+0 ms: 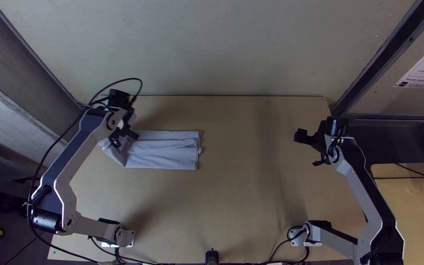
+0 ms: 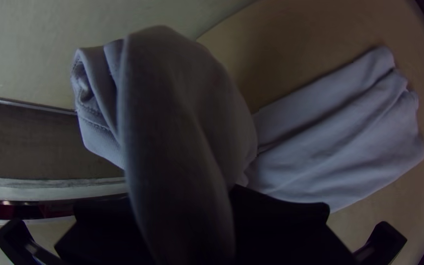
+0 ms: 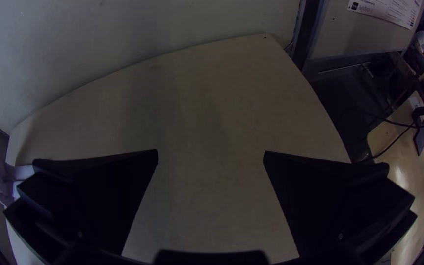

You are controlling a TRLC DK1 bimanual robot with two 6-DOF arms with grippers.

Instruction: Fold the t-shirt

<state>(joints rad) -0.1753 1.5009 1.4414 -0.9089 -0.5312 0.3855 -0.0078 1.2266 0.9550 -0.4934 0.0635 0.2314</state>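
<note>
Pale grey-lilac t-shirt (image 1: 165, 149) lies in a folded, wrinkled strip on the left half of the table. My left gripper (image 1: 125, 138) is over its left end. In the left wrist view, a thick bunched part of the t-shirt (image 2: 182, 113) rises between the fingers of my left gripper (image 2: 185, 201), which is shut on it; the other end stretches flat across the wood. My right gripper (image 1: 308, 149) is above the table's right side, away from the cloth. In its wrist view, the right gripper (image 3: 210, 151) stands open over bare wood.
A light wall (image 1: 222, 49) rises behind the table (image 1: 241, 196). Grey panels border the left side. At the right are a dark frame post (image 1: 393, 56) and another wooden surface (image 1: 418, 211) with cables. Bare wood spreads between the cloth and the right arm.
</note>
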